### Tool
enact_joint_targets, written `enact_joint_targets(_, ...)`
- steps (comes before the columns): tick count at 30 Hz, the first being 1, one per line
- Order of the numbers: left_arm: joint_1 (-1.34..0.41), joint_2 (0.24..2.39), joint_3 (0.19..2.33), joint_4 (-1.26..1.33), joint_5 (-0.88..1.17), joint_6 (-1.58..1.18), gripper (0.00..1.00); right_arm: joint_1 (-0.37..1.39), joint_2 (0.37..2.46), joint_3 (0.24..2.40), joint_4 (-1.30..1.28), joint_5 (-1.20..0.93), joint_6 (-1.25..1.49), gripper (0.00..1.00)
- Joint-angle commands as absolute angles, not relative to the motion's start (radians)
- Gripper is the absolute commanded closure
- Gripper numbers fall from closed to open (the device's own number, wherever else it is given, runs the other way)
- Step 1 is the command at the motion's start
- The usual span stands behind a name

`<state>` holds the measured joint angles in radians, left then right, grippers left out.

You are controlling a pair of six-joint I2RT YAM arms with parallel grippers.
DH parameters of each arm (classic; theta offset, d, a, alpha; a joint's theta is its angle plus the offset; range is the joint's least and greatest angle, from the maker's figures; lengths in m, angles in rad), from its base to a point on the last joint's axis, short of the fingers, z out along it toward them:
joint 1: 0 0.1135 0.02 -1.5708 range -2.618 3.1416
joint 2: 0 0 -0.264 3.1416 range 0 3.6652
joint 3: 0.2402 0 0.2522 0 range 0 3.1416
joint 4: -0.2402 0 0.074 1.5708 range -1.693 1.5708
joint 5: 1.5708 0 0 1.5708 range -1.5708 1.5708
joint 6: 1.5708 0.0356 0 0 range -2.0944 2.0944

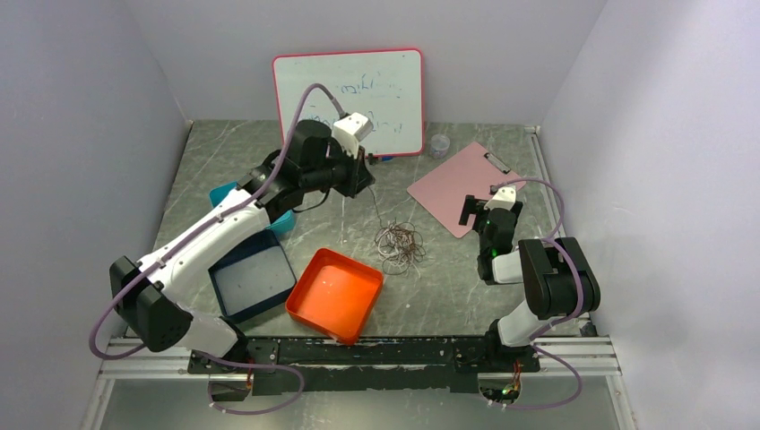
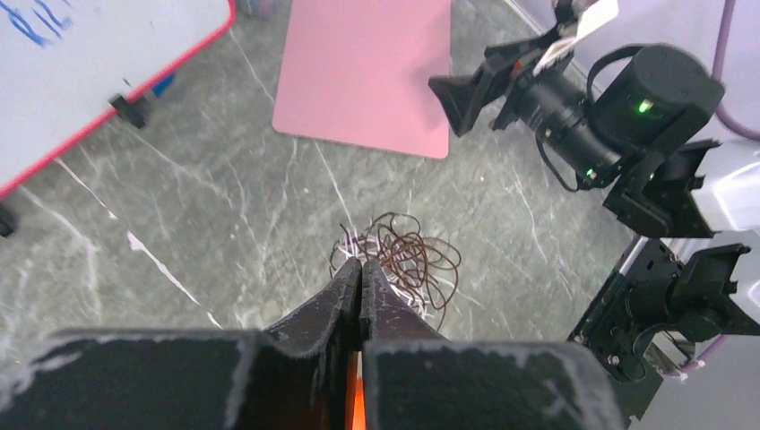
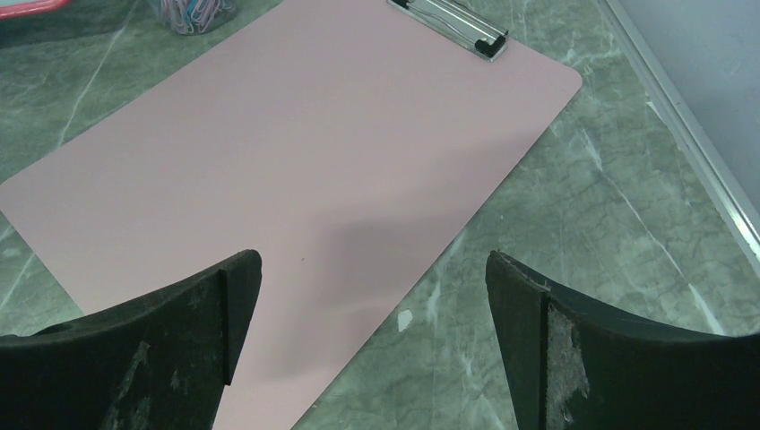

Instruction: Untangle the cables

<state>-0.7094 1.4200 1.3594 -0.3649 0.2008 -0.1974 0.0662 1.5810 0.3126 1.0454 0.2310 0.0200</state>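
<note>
Several cables (image 2: 418, 261) lie below the left tool (image 2: 361, 267), one strand pinched.

We can resolve single strands in the cables (image 1: 400, 244); the left claw (image 2: 360, 267) hides their near edge; whiteboard (image 1: 348, 100) writing is too faint to read.

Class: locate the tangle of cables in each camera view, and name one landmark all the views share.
Top external: cables mid-picture, up-right of the orange tray.
Left wrist: cables lower centre, just past the left gripper tips.
Right wrist: not in it.
Shared landmark: the pink clipboard, in all three.
</note>
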Motion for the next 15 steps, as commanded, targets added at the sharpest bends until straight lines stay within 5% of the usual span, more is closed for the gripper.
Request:
enact_joint_targets(1,-0.705,1.443,1.522,-0.482,0.159,-0.128,0.93,0.057,1.586,0.321,1.061,0.229,0.023,0.0)
enact_joint_targets(15,-0.704,1.506,1.969,-0.632,0.191,-0.041,0.93,0.058,1.585,0.321,1.061,0.229,0.023,0.0)
